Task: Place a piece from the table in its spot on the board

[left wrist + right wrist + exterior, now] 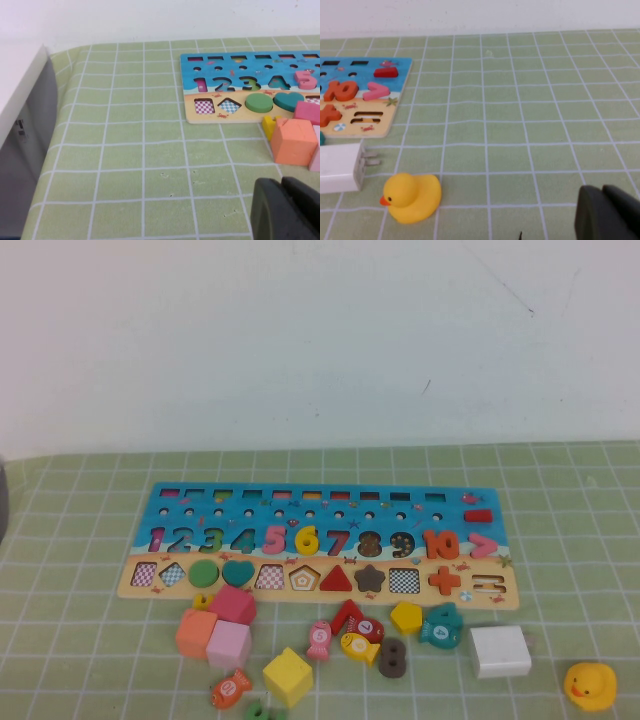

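Observation:
The board [180, 502] lies across the middle of the table [80, 640], with coloured numerals 1 to 10 along its blue part. The yellow "6" [307, 538] sits in the row between the pink 5 and the red 7. Neither arm shows in the high view. My left gripper [281, 182] is shut and empty, well above the cloth to the left of and nearer than the board's left end [200, 117]. My right gripper [602, 190] is shut and empty over bare cloth to the right of the board's right end [395, 107].
Loose pieces lie in front of the board: an orange cube [196, 632], pink cubes [232, 604], a yellow cube [288, 676], a yellow hexagon-like piece [405, 616], fish pieces and a brown 8 [391, 658]. A white charger [500, 651] and a yellow duck [590, 685] lie at the right.

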